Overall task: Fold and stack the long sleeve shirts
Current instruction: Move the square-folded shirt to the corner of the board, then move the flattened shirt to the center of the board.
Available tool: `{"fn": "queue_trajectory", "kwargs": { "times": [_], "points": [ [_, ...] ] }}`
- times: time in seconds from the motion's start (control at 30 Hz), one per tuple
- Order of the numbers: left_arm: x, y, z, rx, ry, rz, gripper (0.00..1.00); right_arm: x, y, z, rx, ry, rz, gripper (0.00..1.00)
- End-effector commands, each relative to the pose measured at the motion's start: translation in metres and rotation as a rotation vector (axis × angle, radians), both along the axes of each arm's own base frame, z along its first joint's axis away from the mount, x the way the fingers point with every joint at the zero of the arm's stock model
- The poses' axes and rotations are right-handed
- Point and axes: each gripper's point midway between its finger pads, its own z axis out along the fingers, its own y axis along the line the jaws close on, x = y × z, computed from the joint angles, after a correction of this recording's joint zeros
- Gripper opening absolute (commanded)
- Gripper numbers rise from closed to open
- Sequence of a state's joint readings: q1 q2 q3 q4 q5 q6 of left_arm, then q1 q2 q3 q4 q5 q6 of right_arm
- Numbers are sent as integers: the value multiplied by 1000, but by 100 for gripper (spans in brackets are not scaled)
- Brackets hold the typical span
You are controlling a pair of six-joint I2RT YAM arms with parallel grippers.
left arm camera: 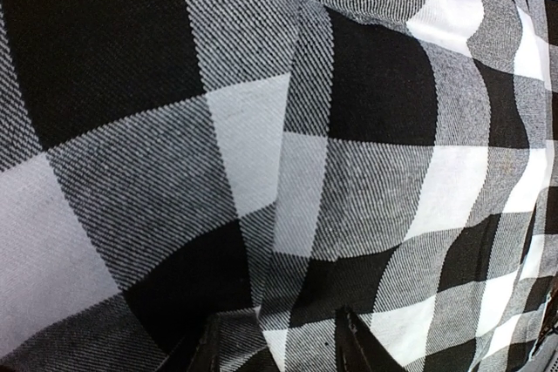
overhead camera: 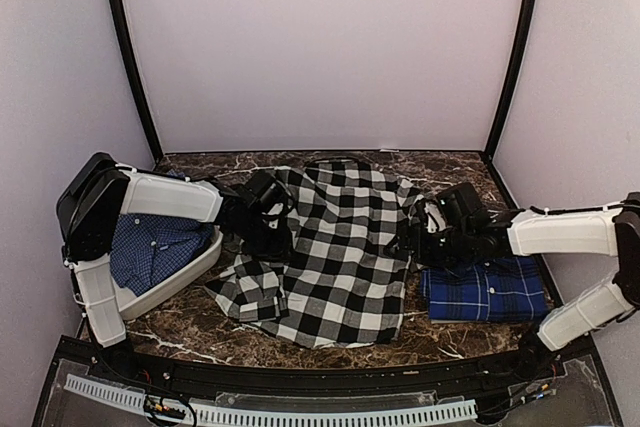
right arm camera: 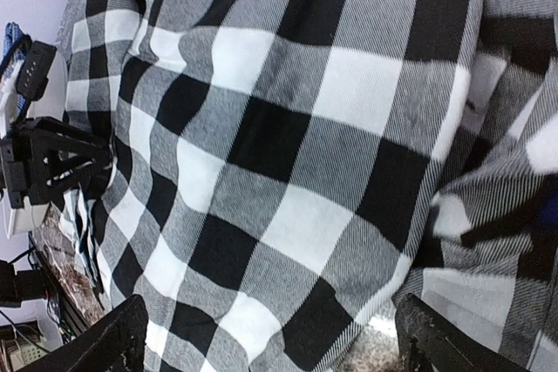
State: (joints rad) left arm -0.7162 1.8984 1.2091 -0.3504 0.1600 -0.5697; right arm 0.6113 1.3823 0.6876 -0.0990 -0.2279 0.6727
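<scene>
The black-and-white checked shirt [overhead camera: 340,247] lies spread flat mid-table, its left sleeve bunched at the front left. It fills the left wrist view [left arm camera: 261,145] and the right wrist view [right arm camera: 288,145]. My left gripper [overhead camera: 262,215] sits on the shirt's left edge. Its jaws [left arm camera: 283,350] stand narrowed, with a ridge of the checked cloth pinched between them. My right gripper [overhead camera: 410,244] is over the shirt's right edge, wide open [right arm camera: 270,346] and empty. A dark blue plaid shirt [overhead camera: 485,289] lies folded at the right, under my right arm.
A white basket [overhead camera: 185,272] at the left holds another blue shirt [overhead camera: 150,247]. The marble table [overhead camera: 180,332] has dark posts at its back corners and pale walls around it. My left arm shows at the left of the right wrist view [right arm camera: 52,163].
</scene>
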Motion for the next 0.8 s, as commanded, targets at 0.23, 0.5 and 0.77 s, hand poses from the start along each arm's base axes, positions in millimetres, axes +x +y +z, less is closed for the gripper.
{"fn": "queue_trajectory", "kwargs": {
  "times": [0.23,0.5,0.77],
  "points": [
    [-13,9,-11,35,56,3,43,-57,-46,-58,-99,191,-115,98],
    [-23,-10,-11,-40,102,-5,42,-48,-91,-49,-102,166,-279,99],
    [-32,-47,8,-141,118,-19,42,-19,-67,-3,-60,53,-212,99]
  ]
}}
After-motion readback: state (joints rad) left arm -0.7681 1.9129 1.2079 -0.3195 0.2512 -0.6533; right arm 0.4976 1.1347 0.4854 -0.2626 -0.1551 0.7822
